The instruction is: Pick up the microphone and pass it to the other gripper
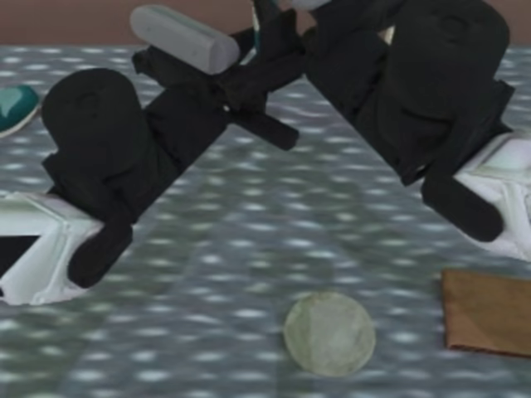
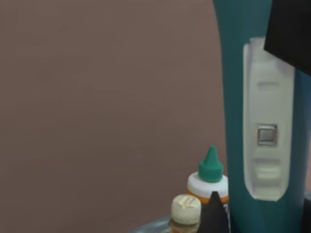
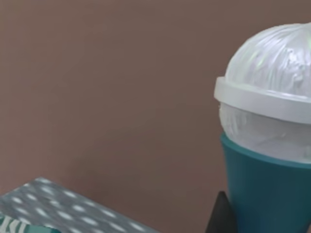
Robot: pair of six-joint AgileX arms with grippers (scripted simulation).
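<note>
At the table's far edge, both my grippers meet around the microphone (image 2: 252, 121) (lifted); who holds it I cannot tell, apparently mid-handover.

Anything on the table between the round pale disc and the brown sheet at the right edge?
No. In the top view, only bare table separates the disc from the brown sheet.

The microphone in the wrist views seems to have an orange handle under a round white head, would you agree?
Not quite: the handle of the microphone is teal, not orange, as the right wrist view shows below the round white head. The left wrist view shows the same teal handle with its white switch strip.
</note>
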